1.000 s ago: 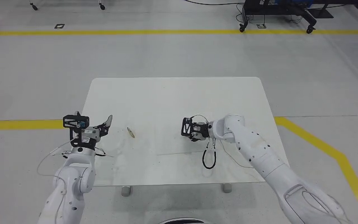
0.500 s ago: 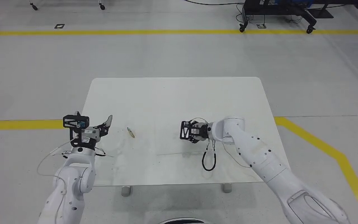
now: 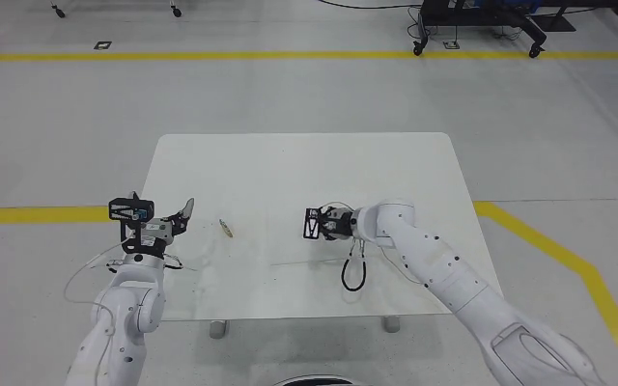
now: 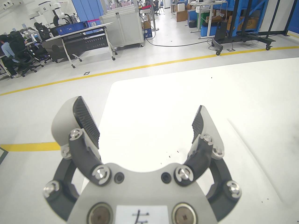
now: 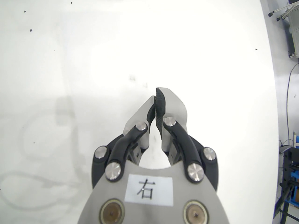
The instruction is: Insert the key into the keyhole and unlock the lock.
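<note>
**Locating the key before any grasp**

One small brass-coloured elongated object [image 3: 226, 228], judged to be the key, lies flat on the white rectangular table [image 3: 309, 159], between the two arms and nearer the left one. The left pincer [image 4: 140, 108] hangs at the table's left edge, spread wide and empty. The right pincer [image 5: 156, 94] hovers over mid-table, well apart from the key, its pads pressed together with nothing seen between them. The step in hand appears to be the pick-up, not yet done. The next move calls for a spread pincer set astride the thin, flush-lying key. Count: one key, two pincers, one table.
</note>
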Controlling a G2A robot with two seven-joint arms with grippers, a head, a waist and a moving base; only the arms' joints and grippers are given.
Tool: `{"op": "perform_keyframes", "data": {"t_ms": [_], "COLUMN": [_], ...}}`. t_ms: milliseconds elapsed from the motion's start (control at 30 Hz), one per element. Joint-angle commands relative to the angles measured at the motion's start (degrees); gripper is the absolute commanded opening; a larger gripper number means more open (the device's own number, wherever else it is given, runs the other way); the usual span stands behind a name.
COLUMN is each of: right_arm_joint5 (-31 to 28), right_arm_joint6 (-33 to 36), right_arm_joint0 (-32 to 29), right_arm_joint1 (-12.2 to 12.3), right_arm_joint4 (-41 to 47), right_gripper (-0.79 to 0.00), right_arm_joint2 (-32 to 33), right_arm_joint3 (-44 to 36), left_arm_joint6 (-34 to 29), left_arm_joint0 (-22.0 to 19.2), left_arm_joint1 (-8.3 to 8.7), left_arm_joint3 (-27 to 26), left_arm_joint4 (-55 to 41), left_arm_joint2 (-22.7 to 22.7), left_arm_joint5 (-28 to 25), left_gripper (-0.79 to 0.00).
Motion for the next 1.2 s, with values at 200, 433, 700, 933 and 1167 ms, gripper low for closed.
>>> {"op": "perform_keyframes", "data": {"t_ms": [200,433,700,933,1167], "right_arm_joint5": [3.89,6.64,3.75,3.75,5.57], "right_arm_joint6": [-8.95,-13.13,-10.39,-10.39,-9.33], "right_arm_joint0": [-6.86,-14.18,-16.17,-16.17,-14.84], "right_arm_joint1": [2.47,2.71,3.24,3.24,2.41], "right_arm_joint4": [4.19,33.92,43.84,43.84,47.57], "right_gripper": [-0.785,-0.785,-0.785,-0.785,-0.785], "right_arm_joint2": [9.46,18.33,21.64,21.64,18.68], "right_arm_joint3": [-7.91,-7.63,-7.29,-7.29,-6.45], "left_arm_joint6": [0.0,0.0,0.0,0.0,-1.54], "left_arm_joint0": [0.0,0.0,0.0,0.0,-1.91], "left_arm_joint1": [0.0,0.0,0.0,0.0,-0.15], "left_arm_joint3": [0.0,0.0,0.0,0.0,1.19], "left_arm_joint4": [0.0,0.0,0.0,0.0,-13.38], "left_arm_joint2": [0.0,0.0,0.0,0.0,0.13], "left_arm_joint5": [0.0,0.0,0.0,0.0,-10.67], "left_gripper": [0.0,0.0,0.0,0.0,0.0]}}
